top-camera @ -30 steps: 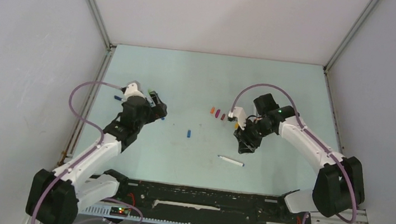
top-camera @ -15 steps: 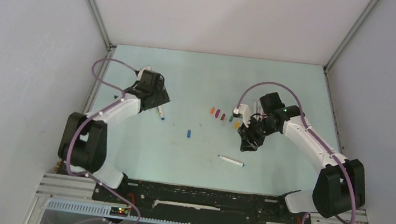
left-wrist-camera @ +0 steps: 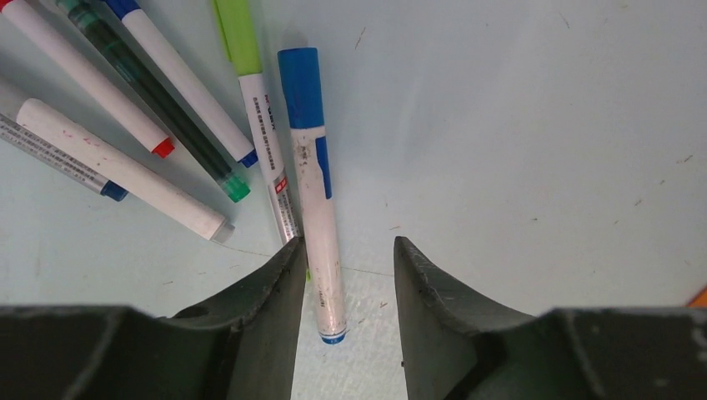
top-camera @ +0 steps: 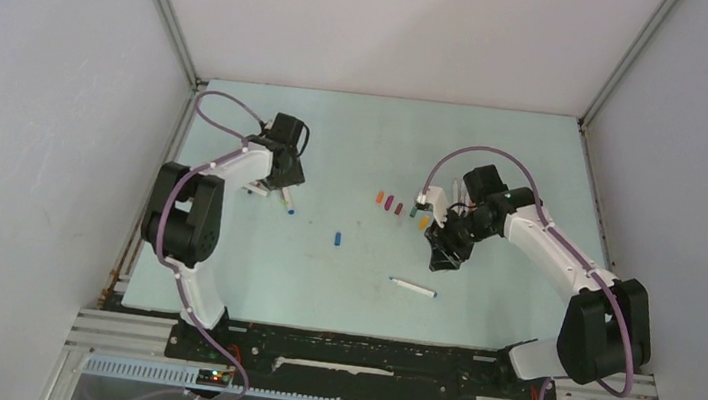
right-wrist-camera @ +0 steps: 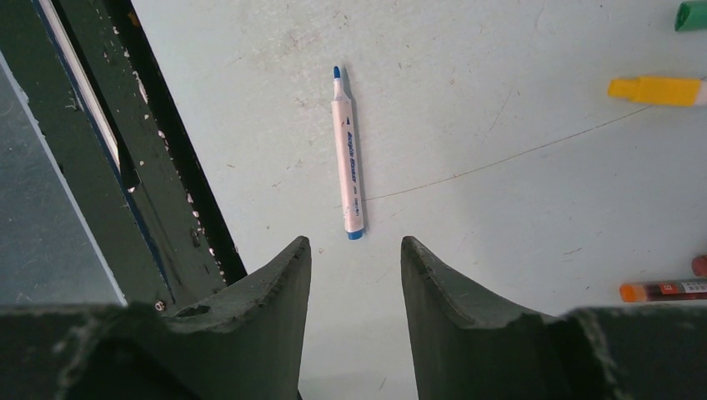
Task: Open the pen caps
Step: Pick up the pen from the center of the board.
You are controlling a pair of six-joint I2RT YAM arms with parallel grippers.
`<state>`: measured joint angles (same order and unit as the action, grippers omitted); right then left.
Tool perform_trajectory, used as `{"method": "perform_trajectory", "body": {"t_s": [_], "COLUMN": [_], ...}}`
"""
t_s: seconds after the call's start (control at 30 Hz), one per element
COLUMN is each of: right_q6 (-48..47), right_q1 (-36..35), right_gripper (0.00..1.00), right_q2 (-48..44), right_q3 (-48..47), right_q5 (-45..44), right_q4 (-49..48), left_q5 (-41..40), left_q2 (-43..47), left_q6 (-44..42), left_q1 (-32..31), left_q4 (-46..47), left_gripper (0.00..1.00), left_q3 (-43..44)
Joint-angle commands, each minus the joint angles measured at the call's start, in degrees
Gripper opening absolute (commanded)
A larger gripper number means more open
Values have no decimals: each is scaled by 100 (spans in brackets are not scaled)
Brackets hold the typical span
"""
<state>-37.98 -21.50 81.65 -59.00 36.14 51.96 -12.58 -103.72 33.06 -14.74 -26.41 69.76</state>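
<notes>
My left pincer (left-wrist-camera: 348, 250), jaws apart and gripping nothing, straddles the tail of the blue-capped marker (left-wrist-camera: 315, 200), whose barrel runs lengthwise away from me, blue cap (left-wrist-camera: 300, 87) at the far end.

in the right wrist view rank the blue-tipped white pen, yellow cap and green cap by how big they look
1. blue-tipped white pen, clearly the longest
2. yellow cap
3. green cap, only partly in frame; both caps reach the picture's edge, so their order is unsure
</notes>
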Motion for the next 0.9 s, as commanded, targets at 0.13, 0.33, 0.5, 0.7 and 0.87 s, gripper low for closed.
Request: {"method": "perform_trajectory", "body": {"t_s": [0.13, 0.33, 0.5, 0.7, 0.87], "right_q6": [-78, -78, -87, -87, -87], "right_q1": [23, 25, 48, 51, 64], "right_gripper": [46, 46, 46, 46, 46], "right_q2": [60, 74, 70, 63, 57], "right_q3": [-133, -130, -131, -137, -130], "right_q5": [62, 69, 82, 106, 123], "right_q4": [31, 39, 51, 44, 48], "left_q5": [-105, -108, -68, 24, 134], "left_q2": [-274, -382, -502, -585, -678], "left_q6": [-264, -300, -325, -360, -379], "left_q1": [28, 32, 37, 42, 42], "left_q4": [-191, -237, -262, -285, -364], "left_gripper": [43, 42, 39, 37, 37], "left_q3": [468, 520, 573, 604, 665]}}
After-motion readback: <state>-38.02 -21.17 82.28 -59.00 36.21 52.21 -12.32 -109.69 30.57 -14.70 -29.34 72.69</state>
